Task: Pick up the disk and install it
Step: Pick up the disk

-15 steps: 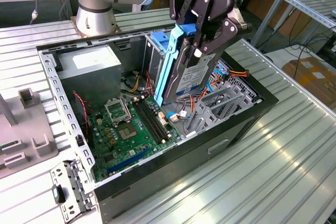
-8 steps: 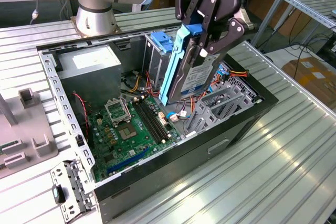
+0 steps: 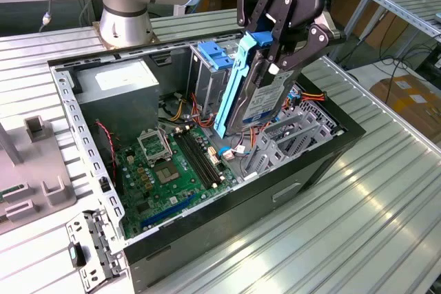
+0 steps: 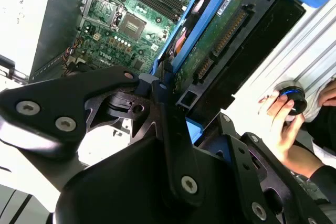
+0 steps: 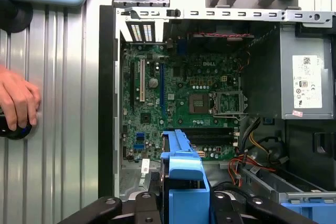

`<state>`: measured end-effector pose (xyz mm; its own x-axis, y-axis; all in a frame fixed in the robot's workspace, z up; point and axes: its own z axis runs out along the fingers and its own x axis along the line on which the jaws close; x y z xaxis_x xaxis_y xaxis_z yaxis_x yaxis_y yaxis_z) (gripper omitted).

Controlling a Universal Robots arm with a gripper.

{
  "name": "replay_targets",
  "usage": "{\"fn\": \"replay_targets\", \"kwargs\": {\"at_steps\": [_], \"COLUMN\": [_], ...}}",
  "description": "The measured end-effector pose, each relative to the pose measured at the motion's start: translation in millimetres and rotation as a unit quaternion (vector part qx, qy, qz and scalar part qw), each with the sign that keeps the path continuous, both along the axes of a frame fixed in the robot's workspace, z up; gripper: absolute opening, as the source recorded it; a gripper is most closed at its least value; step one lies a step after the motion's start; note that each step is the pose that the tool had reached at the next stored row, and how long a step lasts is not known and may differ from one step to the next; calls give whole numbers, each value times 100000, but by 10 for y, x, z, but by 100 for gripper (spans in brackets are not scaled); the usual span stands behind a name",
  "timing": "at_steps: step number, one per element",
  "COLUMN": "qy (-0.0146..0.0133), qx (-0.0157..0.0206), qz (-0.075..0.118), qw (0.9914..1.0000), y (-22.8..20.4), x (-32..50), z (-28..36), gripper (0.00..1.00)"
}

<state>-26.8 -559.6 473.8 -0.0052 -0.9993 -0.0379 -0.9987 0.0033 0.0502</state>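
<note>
A ribbed metal table [image 3: 372,197] stood in a workshop, and an open black computer case [image 3: 275,194] lay on it.

In the exterior view, the gripper [image 3: 275,56] hung over the side of the case at the exterior view's right. Its two black fingers [image 3: 310,43] were pressed in on the disk [image 3: 265,98], one on each side. The disk hung below them, standing on end and tilted, with its blue frame toward the exterior view's left. Its lower end dipped inside the case, above the green board [image 3: 162,170]. I could not tell if it touched anything there. A grey power box [image 3: 117,87] sat in the far corner, and a light-blue bracket [image 3: 213,53] sat just behind the disk.

In the second wrist view, the gripper [image 4: 173,103] squeezed the near end of the disk [image 4: 215,40]. The disk's own small green board faced the camera. A person's hand [image 4: 281,121] rested on a round black knob [image 4: 291,98] on the table.

In the first wrist view, the disk's blue frame [image 5: 181,182] stuck out between the fingers [image 5: 105,205], over the open case.
</note>
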Motion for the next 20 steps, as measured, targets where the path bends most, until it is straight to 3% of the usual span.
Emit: {"fn": "replay_targets", "kwargs": {"at_steps": [18,20], "qy": [105,107], "qx": [0,-1], "qz": [23,24], "qw": [100000,100000], "y": [-36,-55], "x": [197,234], "z": [-3,-3], "gripper": [37,37]}}
